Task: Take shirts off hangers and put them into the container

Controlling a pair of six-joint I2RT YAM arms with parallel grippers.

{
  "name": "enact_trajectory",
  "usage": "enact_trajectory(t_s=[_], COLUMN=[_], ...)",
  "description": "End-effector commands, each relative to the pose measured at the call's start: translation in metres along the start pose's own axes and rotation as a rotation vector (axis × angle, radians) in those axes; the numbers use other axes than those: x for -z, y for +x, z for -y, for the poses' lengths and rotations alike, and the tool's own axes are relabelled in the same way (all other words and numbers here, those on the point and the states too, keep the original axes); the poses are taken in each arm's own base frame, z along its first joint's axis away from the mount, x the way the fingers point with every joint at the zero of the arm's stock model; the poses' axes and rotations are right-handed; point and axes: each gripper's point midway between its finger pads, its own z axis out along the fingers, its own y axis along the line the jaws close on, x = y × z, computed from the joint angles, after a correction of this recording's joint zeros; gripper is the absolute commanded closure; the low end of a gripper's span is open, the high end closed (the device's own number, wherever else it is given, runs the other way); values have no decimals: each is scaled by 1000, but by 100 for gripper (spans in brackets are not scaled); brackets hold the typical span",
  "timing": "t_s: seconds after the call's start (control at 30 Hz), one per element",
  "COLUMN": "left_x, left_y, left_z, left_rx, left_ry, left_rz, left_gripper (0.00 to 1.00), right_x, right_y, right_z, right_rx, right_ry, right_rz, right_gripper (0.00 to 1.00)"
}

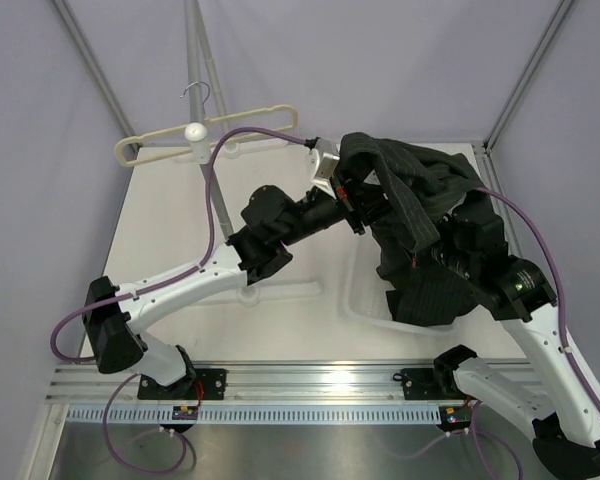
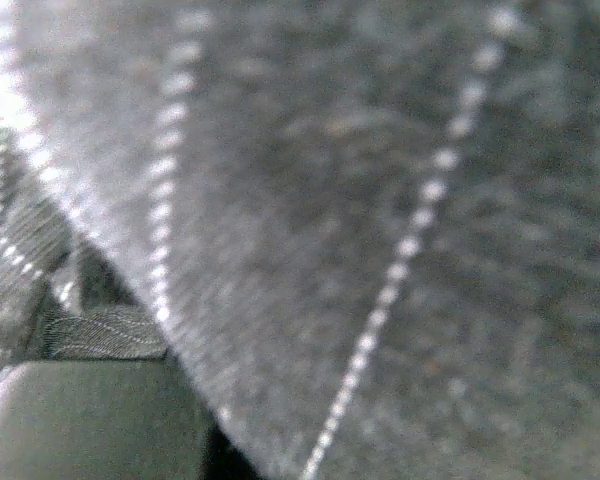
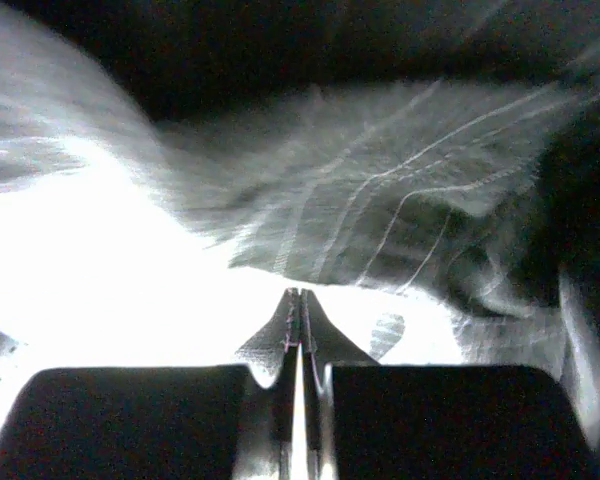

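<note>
The black pinstriped shirt (image 1: 410,190) is off the hanger, bunched over both arms at centre right, and its lower part sags into the clear container (image 1: 358,300). My left gripper (image 1: 352,200) is shut on the shirt's upper edge and holds it up above the container. In the left wrist view the shirt cloth (image 2: 380,200) fills the picture and only one jaw shows, at the lower left. My right gripper (image 3: 298,298) is shut with nothing between its fingertips, and the shirt (image 3: 380,200) hangs just beyond it. In the top view cloth covers that gripper. The bare cream hanger (image 1: 160,143) hangs on the rack at back left.
The grey rack pole (image 1: 212,190) with its white knob (image 1: 195,131) stands at back left, close to the left arm's cable. Slanted metal frame poles (image 1: 525,85) rise at the back corners. A metal rail (image 1: 310,385) runs along the near edge.
</note>
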Motion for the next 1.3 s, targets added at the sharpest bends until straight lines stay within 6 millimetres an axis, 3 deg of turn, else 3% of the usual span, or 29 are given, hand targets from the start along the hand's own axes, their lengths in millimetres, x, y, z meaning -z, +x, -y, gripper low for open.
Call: enact_trajectory(t_s=[0.0,0.17,0.23,0.27,0.3,0.37,0.53,0.7,0.77,0.97,1.1,1.13,1.27], left_x=[23,50,56,62,63,68,68,56,48,23,26,30,44], left_y=[-24,-9,-19,-10,-17,-9,11,52,67,149,201,223,267], left_z=[-19,-48,-65,-73,-78,-86,-93,-91,-86,-70,-75,-82,-95], left_rx=[16,7,-5,-12,-20,-30,-17,42,67,119,187,210,255], left_ry=[-135,-308,-422,-471,-512,-557,-574,-498,-456,-382,-394,-418,-474], left_rz=[97,34,31,-25,-23,-74,-137,-239,-283,-487,-576,-614,-689], left_gripper=[100,100,100,100,100,100,100,100,100,100,100,100,100], right_x=[4,10,17,24,29,44,88,147,156,195,216,218,232], right_y=[-2,4,5,3,1,-2,-25,-68,-74,-96,-100,-98,-96], right_z=[-12,-18,-22,-26,-30,-37,-42,-24,-6,7,10,11,17], right_rx=[-18,-31,-36,-45,-47,-58,-58,-31,-33,-31,-30,-29,-20], right_ry=[-67,-108,-129,-146,-167,-208,-227,-112,-7,66,81,90,116], right_rz=[17,9,7,23,31,50,150,340,358,482,524,521,533], right_gripper=[100,100,100,100,100,100,100,100,100,100,100,100,100])
